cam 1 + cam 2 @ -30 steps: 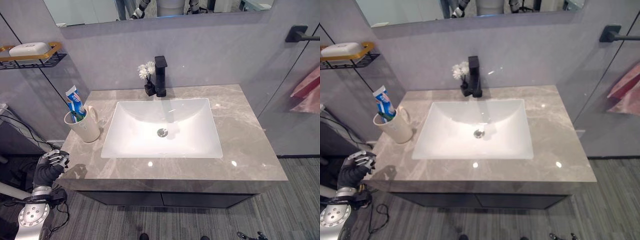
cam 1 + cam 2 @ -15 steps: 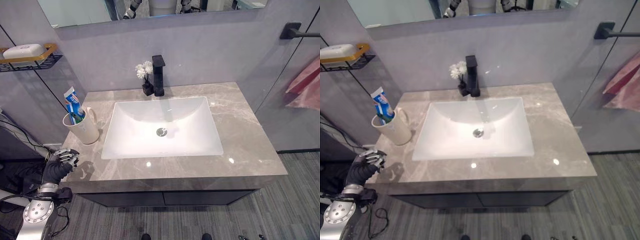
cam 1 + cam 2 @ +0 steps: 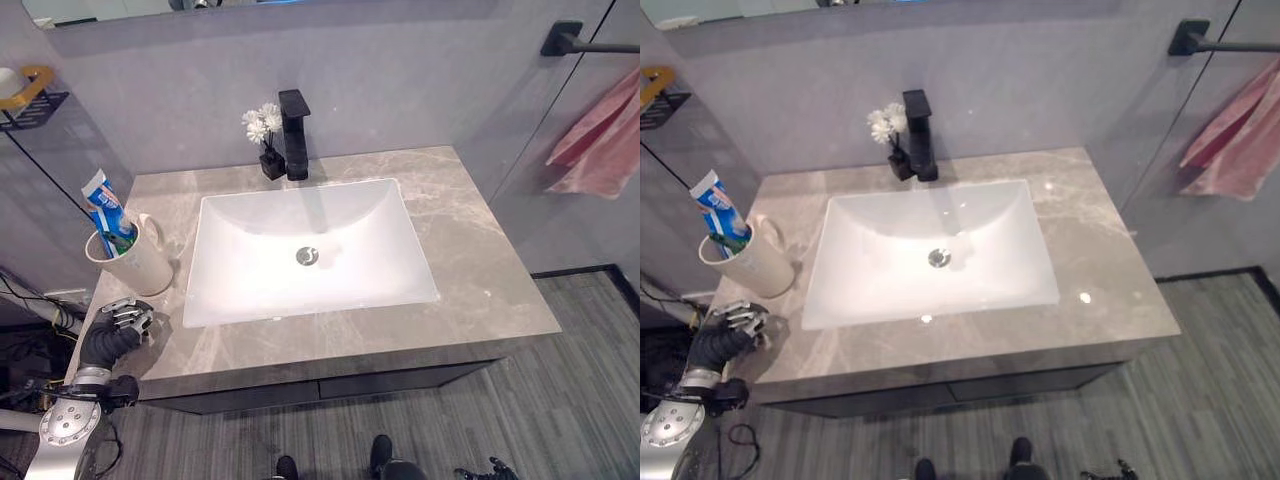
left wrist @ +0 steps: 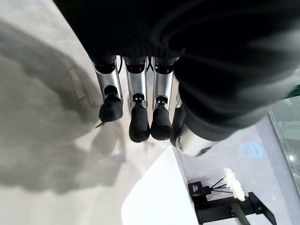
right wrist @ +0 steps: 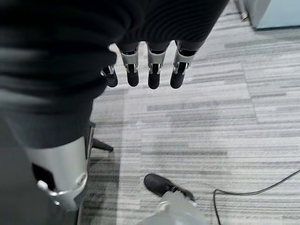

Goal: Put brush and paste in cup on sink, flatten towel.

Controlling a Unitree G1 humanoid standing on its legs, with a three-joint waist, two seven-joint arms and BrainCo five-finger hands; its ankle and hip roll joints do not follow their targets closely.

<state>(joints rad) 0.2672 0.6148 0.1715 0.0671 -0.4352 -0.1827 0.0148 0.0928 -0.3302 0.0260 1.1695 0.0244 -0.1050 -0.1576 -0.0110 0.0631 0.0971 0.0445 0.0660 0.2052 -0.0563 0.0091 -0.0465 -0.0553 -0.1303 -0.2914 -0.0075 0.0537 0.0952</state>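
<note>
Left hand (image 3: 120, 322) nearer cup (image 3: 135, 262), paste (image 3: 102, 201) print unreadable

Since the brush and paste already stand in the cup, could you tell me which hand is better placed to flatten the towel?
Probably the right hand: the pink towel hangs on the robot's right, while the left hand is at the counter's front left corner.

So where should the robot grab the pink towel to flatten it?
Probably by its lower edge. The towel hangs bunched and slanting from the bar on the wall right of the sink, so its bottom hem is the loose part. Coming from the front with the right hand seems best; the left hand is at the counter's front left corner.
</note>
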